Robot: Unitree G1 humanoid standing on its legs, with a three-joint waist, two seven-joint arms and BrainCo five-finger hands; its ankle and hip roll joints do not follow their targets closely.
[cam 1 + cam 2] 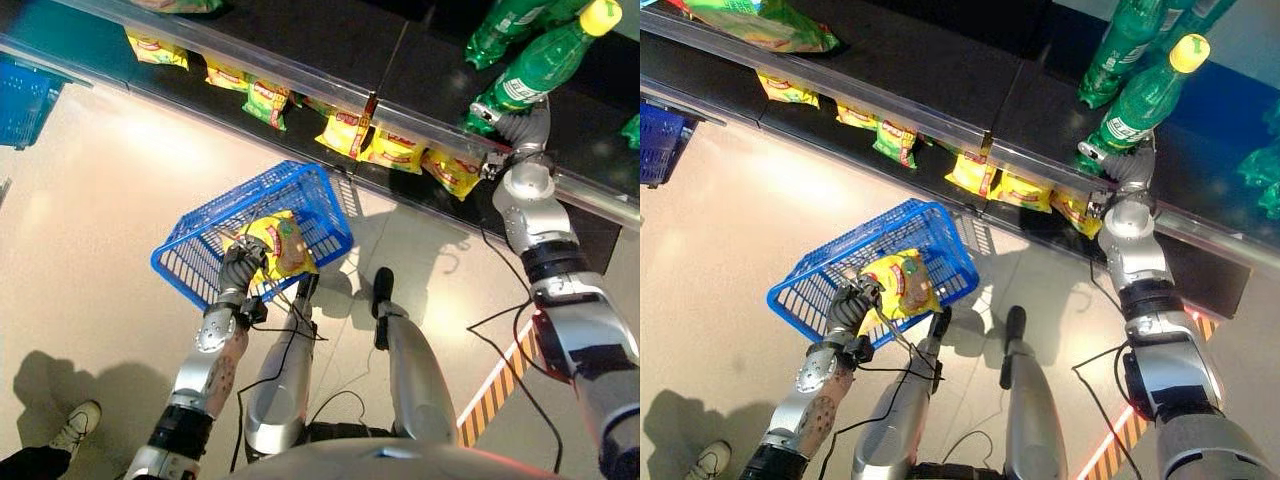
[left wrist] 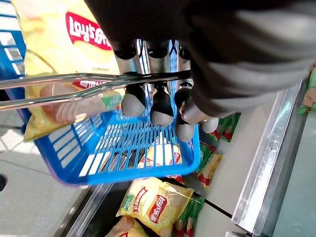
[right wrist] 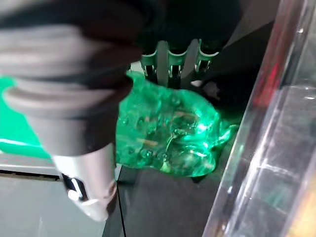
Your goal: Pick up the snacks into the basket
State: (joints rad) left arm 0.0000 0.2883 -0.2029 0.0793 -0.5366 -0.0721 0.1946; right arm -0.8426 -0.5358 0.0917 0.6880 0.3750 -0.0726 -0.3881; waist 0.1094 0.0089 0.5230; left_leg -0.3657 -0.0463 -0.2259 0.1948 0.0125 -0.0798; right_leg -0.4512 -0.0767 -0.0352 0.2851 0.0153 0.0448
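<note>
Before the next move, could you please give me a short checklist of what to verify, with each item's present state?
1. Left hand curled round the basket's wire handle: ok.
2. Blue basket already holds a yellow snack bag: ok.
3. Right hand at a snack: not ok, it is at the green bottle.
4. Right hand's hold on the bottle: cannot tell.
5. Snack bags left on the lower shelf: ok.

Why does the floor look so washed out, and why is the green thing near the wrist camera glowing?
In the left eye view, strong light glares off the pale floor, with hard shadows beside the blue plastic basket. In the right wrist view, light shines through the green plastic bottle by the right robot hand, close and soft-edged.
</note>
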